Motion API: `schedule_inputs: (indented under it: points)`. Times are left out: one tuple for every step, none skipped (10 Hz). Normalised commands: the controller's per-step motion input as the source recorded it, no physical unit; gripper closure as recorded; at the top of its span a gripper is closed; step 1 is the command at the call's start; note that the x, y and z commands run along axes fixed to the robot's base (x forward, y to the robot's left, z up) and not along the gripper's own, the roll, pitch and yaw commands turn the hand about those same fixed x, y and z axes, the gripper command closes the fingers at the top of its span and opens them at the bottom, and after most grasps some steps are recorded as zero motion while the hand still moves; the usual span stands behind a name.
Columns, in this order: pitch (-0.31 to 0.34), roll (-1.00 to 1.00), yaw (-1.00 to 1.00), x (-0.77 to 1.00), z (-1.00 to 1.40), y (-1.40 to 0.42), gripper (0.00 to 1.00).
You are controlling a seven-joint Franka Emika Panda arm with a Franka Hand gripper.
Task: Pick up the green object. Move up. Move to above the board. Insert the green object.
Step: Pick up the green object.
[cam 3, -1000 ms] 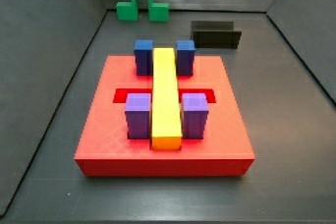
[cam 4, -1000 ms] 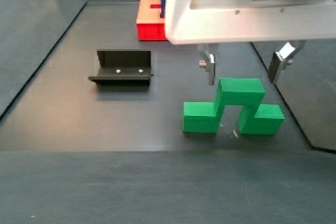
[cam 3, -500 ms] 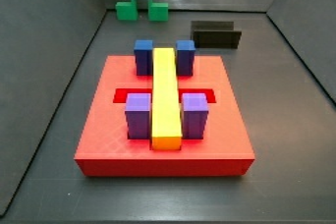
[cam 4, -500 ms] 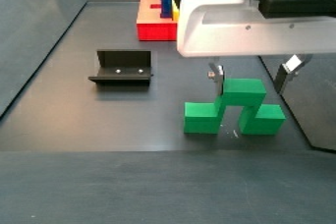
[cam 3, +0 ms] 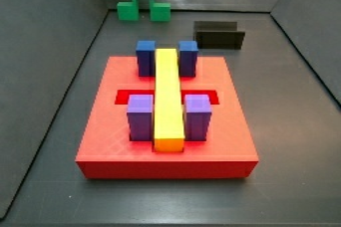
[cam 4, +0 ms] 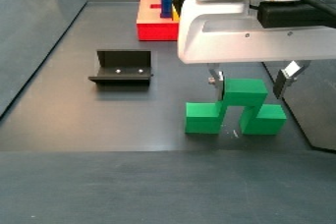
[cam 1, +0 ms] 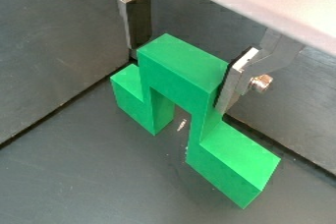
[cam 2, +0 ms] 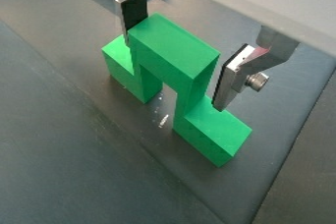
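Green and blocky, the green object point(cam 4: 235, 109) sits on the dark floor near the lower right of a side view. My gripper point(cam 1: 184, 53) is down around its raised middle block. My fingers point(cam 2: 239, 75) are open, one on each side, very close. I cannot tell if they touch. The board point(cam 3: 166, 121) lies well apart.
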Motion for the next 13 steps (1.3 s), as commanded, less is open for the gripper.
schedule_inputs:
  points:
    - [0.0, 0.0, 0.06, 0.0, -0.16, 0.0, 0.0]
    - [0.0, 0.0, 0.06, 0.0, -0.16, 0.0, 0.0]
    - [0.0, 0.0, 0.07, 0.03, -0.09, 0.0, 0.0]
    - [0.0, 0.0, 0.07, 0.02, -0.07, 0.0, 0.0]
    - [0.0, -0.01, 0.05, 0.0, -0.05, 0.0, 0.0]
    - [0.0, -0.01, 0.05, 0.01, -0.03, 0.0, 0.0]
    - [0.0, -0.01, 0.04, 0.0, -0.05, 0.0, 0.0]
    - [0.0, -0.03, 0.01, 0.0, -0.05, 0.0, 0.0]
    - [0.0, -0.03, 0.0, 0.0, -0.05, 0.0, 0.0]
    - [0.0, -0.02, 0.0, 0.01, -0.04, -0.01, 0.0]
    - [0.0, -0.02, 0.0, 0.0, -0.05, 0.0, 0.0]
    - [0.0, -0.07, 0.02, 0.0, -0.08, 0.0, 0.0]
    - [0.0, -0.01, 0.0, 0.0, -0.07, -0.02, 0.0]
